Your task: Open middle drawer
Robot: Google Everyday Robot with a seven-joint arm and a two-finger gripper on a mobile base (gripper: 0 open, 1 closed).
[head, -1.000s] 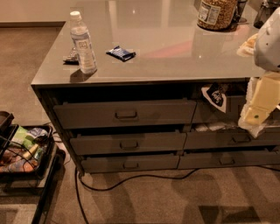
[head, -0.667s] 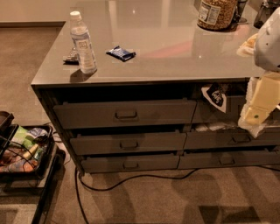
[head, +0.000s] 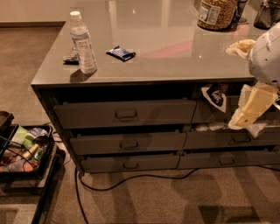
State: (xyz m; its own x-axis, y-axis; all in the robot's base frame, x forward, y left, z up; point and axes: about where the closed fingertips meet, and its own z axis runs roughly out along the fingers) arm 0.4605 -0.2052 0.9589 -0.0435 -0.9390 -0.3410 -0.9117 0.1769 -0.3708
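Observation:
The middle drawer (head: 128, 143) is the dark-grey front of medium height in the left column, with a small rectangular pull handle (head: 129, 145) at its centre. It sits between a taller-fronted drawer (head: 124, 113) above and a slimmer one (head: 129, 163) below, and only a narrow dark gap shows above its front. My gripper (head: 250, 110), a cream-coloured part below the white arm shell (head: 267, 52), hangs at the right edge in front of the right column's top drawer. It is well to the right of the middle drawer's handle and touches nothing I can see.
On the grey countertop (head: 166, 48) stand a water bottle (head: 83, 43), a blue packet (head: 121, 53) and a jar (head: 217, 13). A black-and-white bag (head: 214, 97) sticks out of the right top drawer. A black cable (head: 131, 178) lies on the carpet. A cart of snacks (head: 22, 151) stands at the left.

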